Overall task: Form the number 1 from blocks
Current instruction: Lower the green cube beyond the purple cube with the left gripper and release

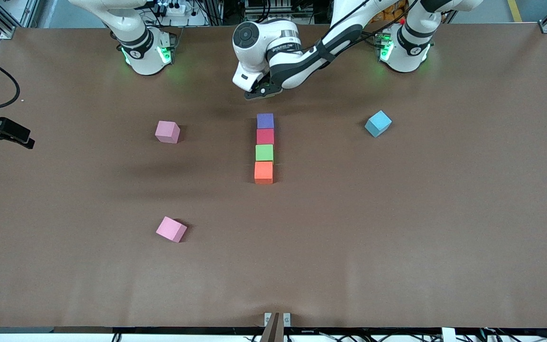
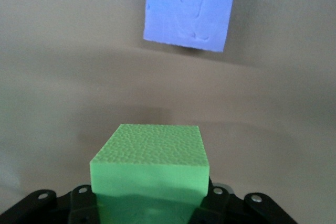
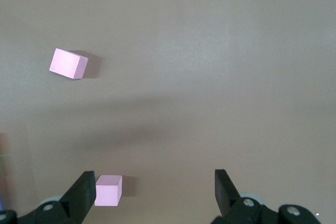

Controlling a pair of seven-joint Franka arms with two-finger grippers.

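L gripper is clamped on a green block, fingers pinched tight on its sides. The wrist view shows the cube's pebbly top face and a bright front face, sitting square between the pads. It hangs over the table just past the purple end of the row, toward the robots' bases; in the front view the block itself is hidden under the wrist.

R gripper is wide open, nothing between the fingers, holding nothing. That arm waits up high over the right arm's end of the table; its wrist cam looks down on two pink cubes.

The row: four blocks in a straight line mid-table, touching face to face. Purple block farthest from the front cam, then red block, then 2nd green block, then orange block nearest. All matte, same size, edges lined up pretty neat.

Strays: one pink cube level w/ the row's purple end, toward the right arm's end. Other pink cube nearer the front cam, turned a bit. Light-blue cube toward the left arm's end, rotated, well apart from the row.
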